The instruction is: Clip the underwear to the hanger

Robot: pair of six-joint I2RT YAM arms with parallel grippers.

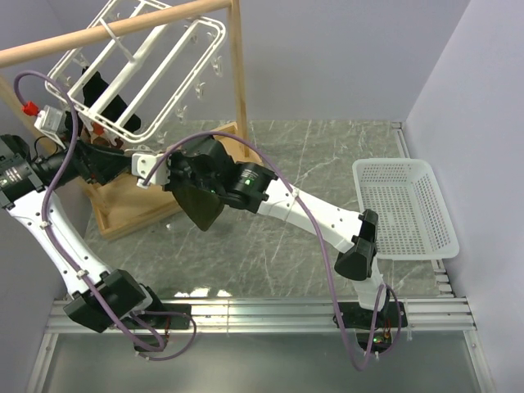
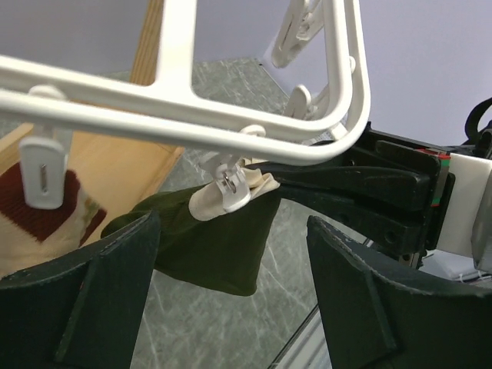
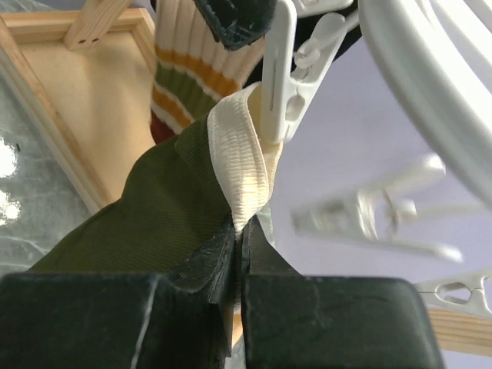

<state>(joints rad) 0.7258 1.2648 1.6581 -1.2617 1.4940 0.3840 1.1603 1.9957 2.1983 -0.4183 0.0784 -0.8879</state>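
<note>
The white hanger (image 1: 131,74) hangs tilted from the wooden rail. My right gripper (image 1: 172,176) is shut on the cream waistband (image 3: 246,165) of the olive-green underwear (image 1: 201,209), holding it up under the hanger's near corner (image 2: 350,115). A white clip (image 3: 284,84) sits over the waistband's top edge and seems to pinch it. It also shows in the left wrist view (image 2: 227,192), with the underwear (image 2: 215,246) hanging below it. My left gripper (image 2: 231,307) is open and empty, its fingers (image 2: 84,300) on either side of the cloth and apart from it; in the top view it (image 1: 123,162) is under the hanger.
The wooden rail (image 1: 106,31) and its upright (image 1: 239,74) stand on a wooden tray base (image 1: 135,205). A striped garment (image 3: 181,69) and dark clothes (image 1: 102,94) hang from other clips. A white mesh basket (image 1: 405,209) lies at the right.
</note>
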